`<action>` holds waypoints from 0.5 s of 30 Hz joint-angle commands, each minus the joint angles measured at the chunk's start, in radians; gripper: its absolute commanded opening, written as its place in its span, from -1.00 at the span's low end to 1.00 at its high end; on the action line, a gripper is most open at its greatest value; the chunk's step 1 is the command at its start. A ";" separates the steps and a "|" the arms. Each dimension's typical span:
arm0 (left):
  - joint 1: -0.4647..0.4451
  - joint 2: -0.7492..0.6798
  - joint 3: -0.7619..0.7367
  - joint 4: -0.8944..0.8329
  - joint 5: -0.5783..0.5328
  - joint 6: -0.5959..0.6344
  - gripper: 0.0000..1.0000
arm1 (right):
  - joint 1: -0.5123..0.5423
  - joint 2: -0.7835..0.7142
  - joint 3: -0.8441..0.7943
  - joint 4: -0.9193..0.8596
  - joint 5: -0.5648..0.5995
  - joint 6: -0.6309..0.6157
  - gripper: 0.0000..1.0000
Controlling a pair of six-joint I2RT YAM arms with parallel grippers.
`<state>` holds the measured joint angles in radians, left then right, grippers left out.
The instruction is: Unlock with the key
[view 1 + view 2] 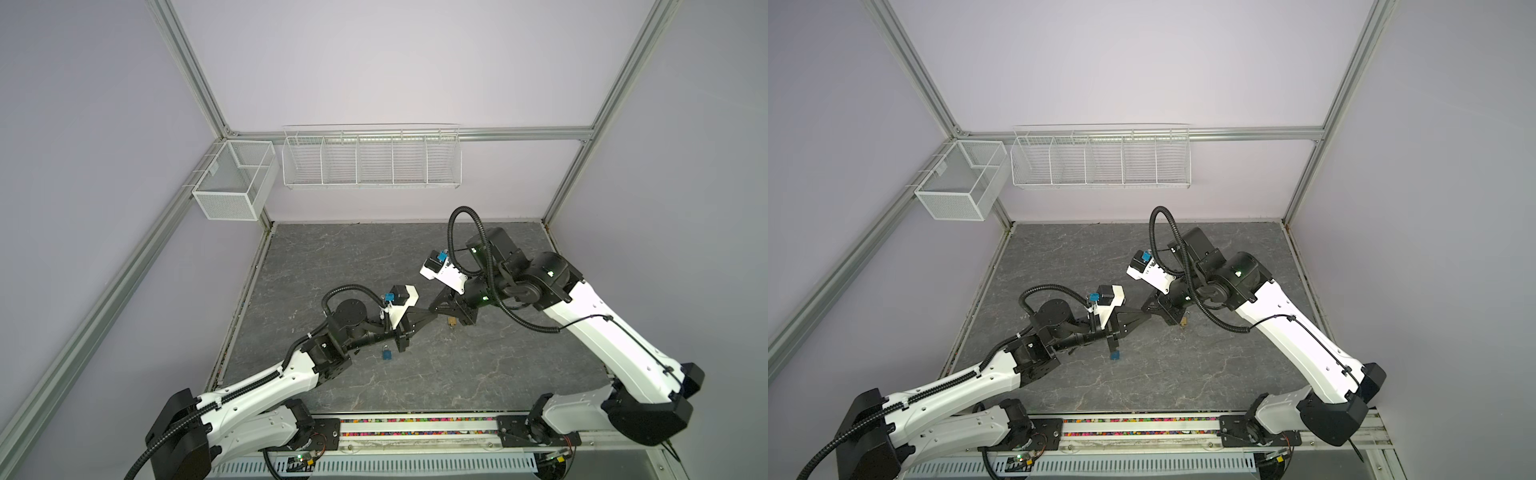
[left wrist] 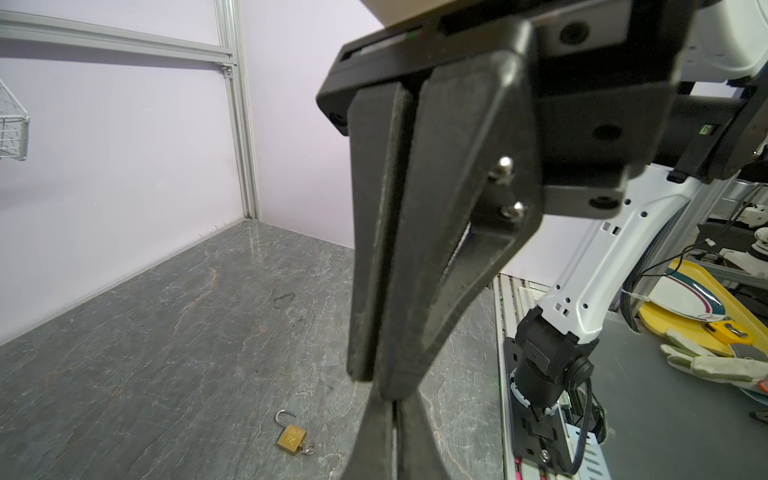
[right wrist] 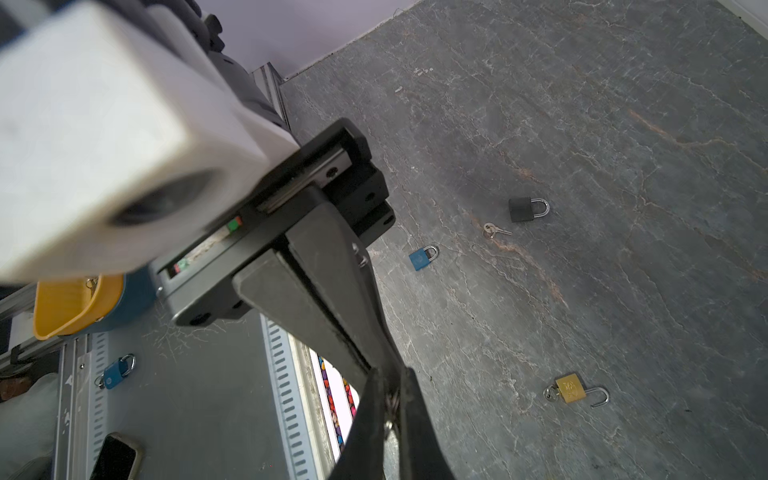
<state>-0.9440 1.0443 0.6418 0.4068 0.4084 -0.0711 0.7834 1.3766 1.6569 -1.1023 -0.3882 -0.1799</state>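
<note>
My left gripper [image 1: 430, 311] and right gripper [image 1: 436, 307] meet tip to tip above the middle of the grey table [image 1: 374, 257]. In the right wrist view a small metal key [image 3: 390, 405] shows pinched between the right gripper [image 3: 392, 395] fingers, just where the left gripper's tips end. Both are shut on it. The left wrist view shows the left gripper [image 2: 397, 409] shut, the key hidden. A blue padlock [image 1: 387, 354] [image 3: 420, 258] and a black padlock [image 3: 521, 209] lie closed on the table. A brass padlock [image 2: 292, 438] [image 3: 571, 388] lies with its shackle open and a key in it.
A spare key [image 3: 494, 230] lies between the blue and black padlocks. White wire baskets [image 1: 372, 160] hang on the back wall. Off the table's front edge are a rail [image 1: 415, 428], another blue padlock [image 3: 116, 370], a phone [image 3: 114, 457] and a yellow cup [image 3: 66, 303].
</note>
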 commanded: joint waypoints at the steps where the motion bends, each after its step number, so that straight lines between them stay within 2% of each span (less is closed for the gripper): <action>1: -0.006 -0.012 0.017 0.028 -0.062 -0.034 -0.49 | -0.003 -0.032 -0.019 0.019 -0.001 0.000 -0.86; 2: -0.006 -0.023 0.007 0.031 -0.079 -0.035 -0.33 | -0.009 -0.039 -0.029 0.040 -0.002 0.016 -0.86; 7: -0.001 -0.091 -0.054 0.051 -0.197 -0.076 0.08 | -0.043 -0.073 -0.108 0.228 -0.009 0.185 -0.86; 9: 0.006 -0.121 -0.076 0.075 -0.307 -0.158 0.15 | -0.056 -0.073 -0.137 0.310 -0.040 0.284 -0.87; 12: 0.036 -0.150 -0.099 0.119 -0.420 -0.319 0.19 | -0.076 -0.085 -0.201 0.458 -0.017 0.471 -0.86; 15: 0.091 -0.147 -0.097 0.140 -0.455 -0.520 0.19 | -0.099 -0.104 -0.277 0.623 0.015 0.650 -0.86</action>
<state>-0.8917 0.9028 0.5529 0.4870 0.0624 -0.3656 0.7052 1.3022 1.4376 -0.6979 -0.3893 0.2325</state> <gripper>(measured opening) 0.595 0.076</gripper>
